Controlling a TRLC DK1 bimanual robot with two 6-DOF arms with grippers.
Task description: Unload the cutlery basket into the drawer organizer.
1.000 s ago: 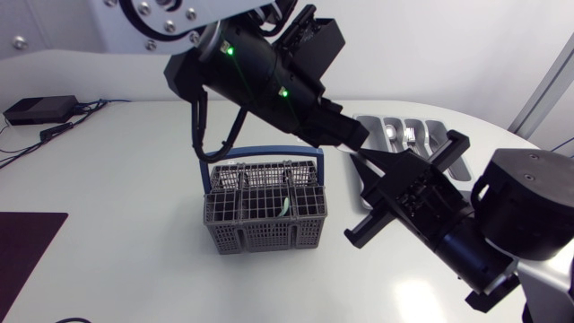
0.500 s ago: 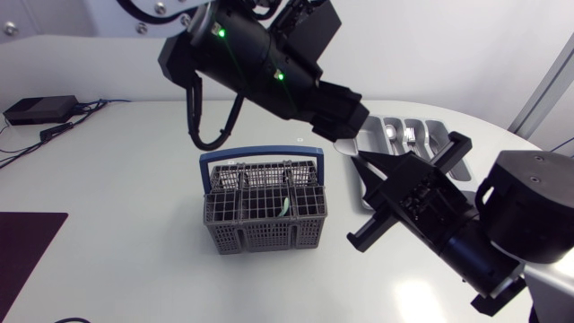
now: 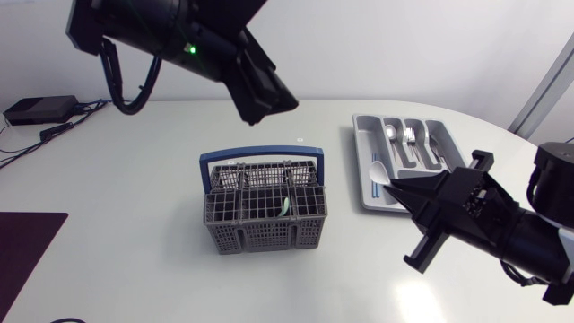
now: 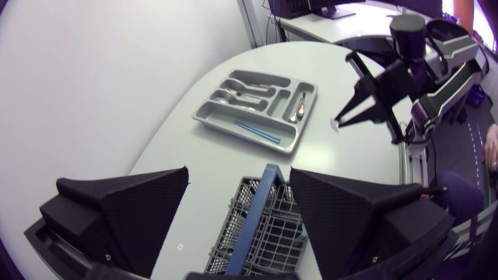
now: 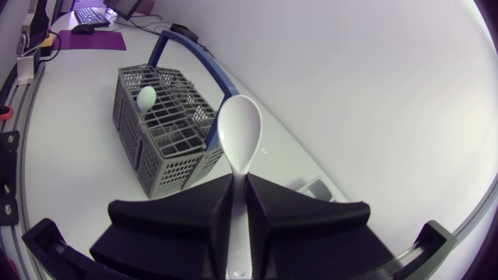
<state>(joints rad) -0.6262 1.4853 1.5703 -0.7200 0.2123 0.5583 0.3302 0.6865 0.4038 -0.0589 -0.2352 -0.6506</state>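
The left gripper (image 3: 269, 93) hangs high over the table (image 3: 117, 188), above and behind the basket. Seen from its wrist, its fingers (image 4: 128, 214) are spread wide with nothing between them, and the basket's blue handle (image 4: 264, 194) lies below the gap.

The grey wire basket (image 3: 262, 235) stands upright near the middle of the table. A pale green spoon (image 3: 283, 206) sticks up from one of its right-hand compartments.

To its right, well apart, lies the grey drawer organizer (image 3: 360, 126), with silver cutlery (image 3: 404, 135) in its far compartments and a blue piece (image 4: 257, 131) in its long one.

The right gripper (image 3: 396, 185) hangs well above the table, in front of the organizer. Its fingers (image 5: 179, 214) are pressed together on the handle of a white spoon (image 5: 238, 132), whose bowl juts out ahead. From above, the bowl shows against the organizer's long compartment.
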